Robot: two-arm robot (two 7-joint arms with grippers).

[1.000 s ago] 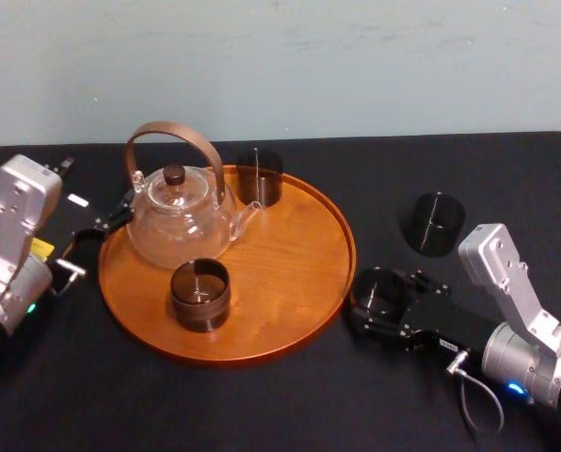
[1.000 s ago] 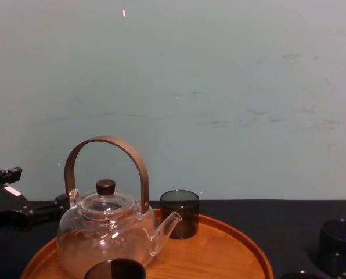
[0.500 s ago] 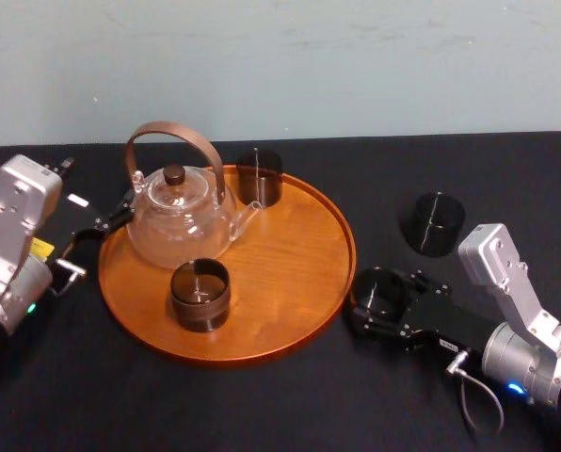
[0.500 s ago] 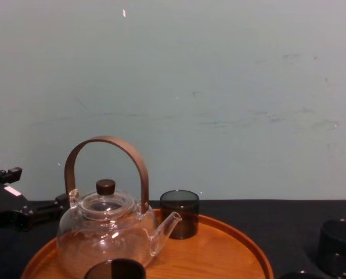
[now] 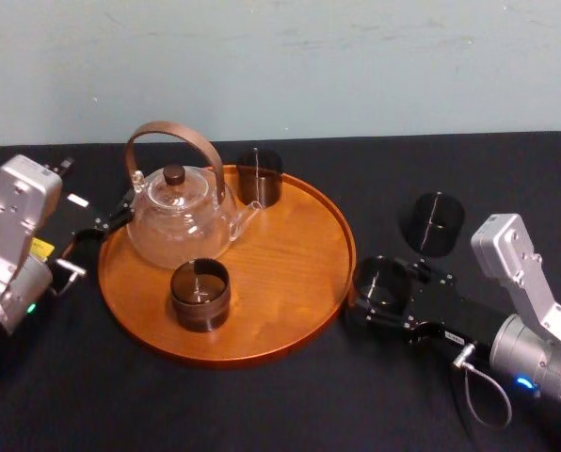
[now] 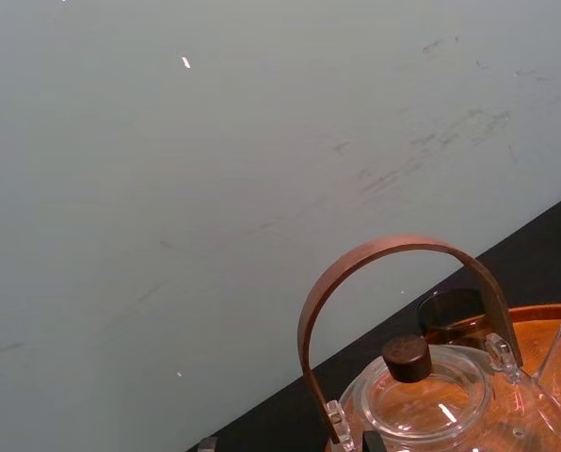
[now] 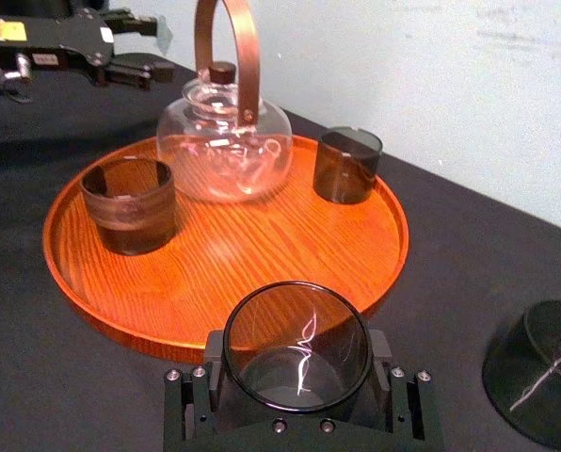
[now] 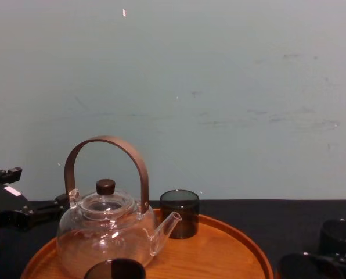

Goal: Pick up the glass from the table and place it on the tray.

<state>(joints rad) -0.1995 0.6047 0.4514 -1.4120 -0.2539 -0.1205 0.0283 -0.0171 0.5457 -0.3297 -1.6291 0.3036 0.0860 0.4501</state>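
Orange-brown tray (image 5: 290, 282) with teapot (image 5: 177, 221), two glasses (image 5: 200, 294); third glass (image 5: 378, 281) in right claw (image 7: 296, 363)

the head view looks steeply down on the tabletop (image 5: 262, 405) and the whole tray (image 5: 290, 268). the chest view looks level across the tray toward the wall (image 8: 231, 87). both wrist views sit low beside the tray, facing the teapot (image 7: 226, 141) from opposite sides.

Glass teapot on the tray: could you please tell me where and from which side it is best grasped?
Probably the top of its arched brown handle, coming from above: it stands upright over the lid, while the glass teapot has a round, smooth body. The left gripper is nearest.
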